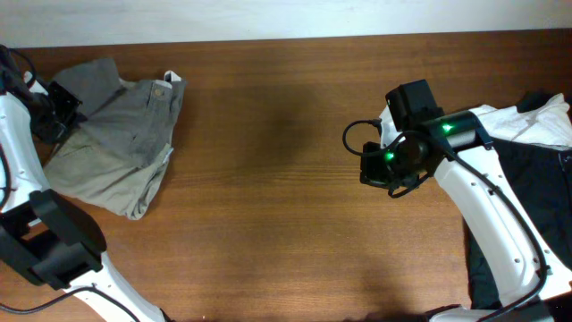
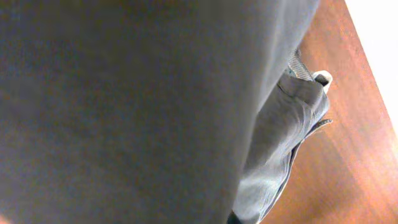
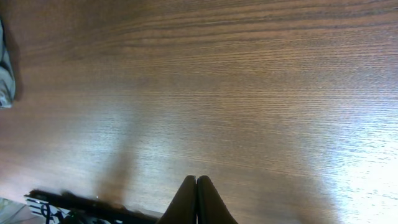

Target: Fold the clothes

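The grey-olive trousers lie folded in a bundle at the table's far left, the buttoned waistband on top. My left gripper sits at the bundle's upper left edge, its jaws buried in the cloth and shut on it. In the left wrist view the grey trousers fill nearly the whole picture and hide the fingers. My right gripper hovers over bare wood right of centre; its fingertips are pressed together with nothing between them. A sliver of the trousers shows at the left edge of the right wrist view.
A white garment and a black garment are heaped at the right edge, under and behind the right arm. The brown wooden table stretches between the two arms. The table's back edge meets a pale wall.
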